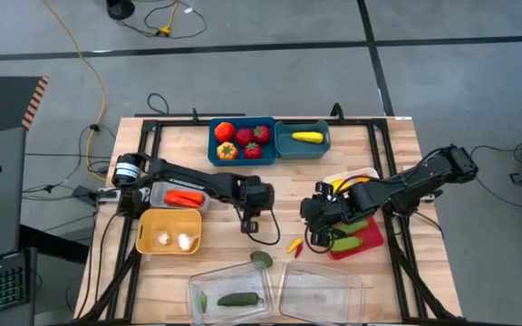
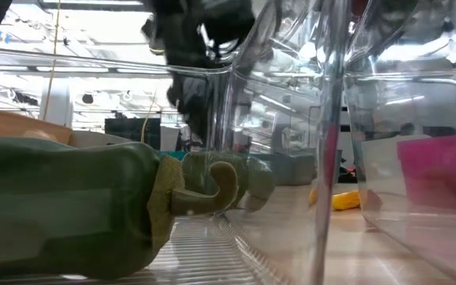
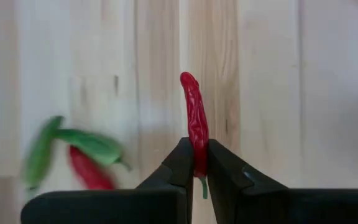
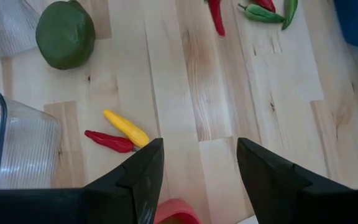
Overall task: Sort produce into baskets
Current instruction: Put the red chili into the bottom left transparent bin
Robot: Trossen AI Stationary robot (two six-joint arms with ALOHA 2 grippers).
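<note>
Step in hand: pick-up. Left claw [image 3: 194, 171], mid-worktop, is clamped on a red chili [image 3: 195, 127]. Right claw [image 4: 197, 158] waits open over the worktop [image 4: 185, 81], near the magenta bin [image 1: 362, 241]. Next move likely: lift and carry to a bin.

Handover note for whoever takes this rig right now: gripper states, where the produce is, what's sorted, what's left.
Left gripper: jaws shut on a red chili, mid-table.
Right gripper: jaws open, empty, beside the magenta bin.
Done: red fruit in the teal bin, carrot in the grey bin, white pieces in the tan bin, cucumber in the clear tray.
Left: loose yellow and red peppers, round green piece, more chilies.
</note>
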